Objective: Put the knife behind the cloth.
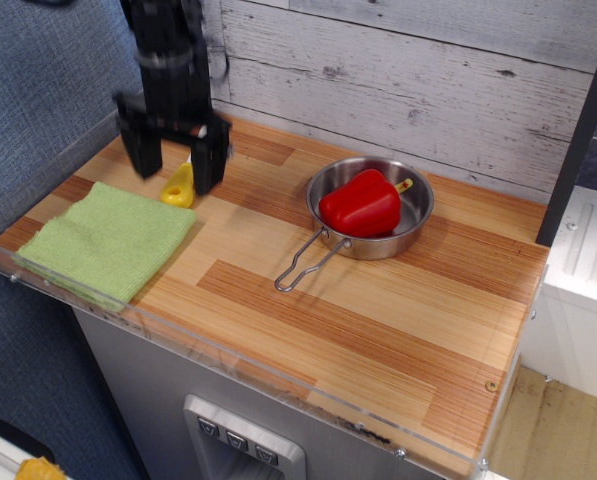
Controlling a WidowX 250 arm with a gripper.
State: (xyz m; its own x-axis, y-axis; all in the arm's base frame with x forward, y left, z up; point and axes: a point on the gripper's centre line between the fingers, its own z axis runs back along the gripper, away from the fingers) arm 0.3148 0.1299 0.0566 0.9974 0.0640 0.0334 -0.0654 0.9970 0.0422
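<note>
Yellow-handled toy knife [180, 187] lies on the wooden countertop [378, 320], just past the far edge of the light-green cloth [106, 241]. Above it we see the black gripper [174, 165], blurred, its fingers spread apart on either side, holding nothing. Further right, a steel pan [370, 210] contains a red pepper [360, 203]. We read no lettering anywhere.

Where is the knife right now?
The knife lies on the wooden table at far left, just behind the green cloth, below the open gripper.
</note>
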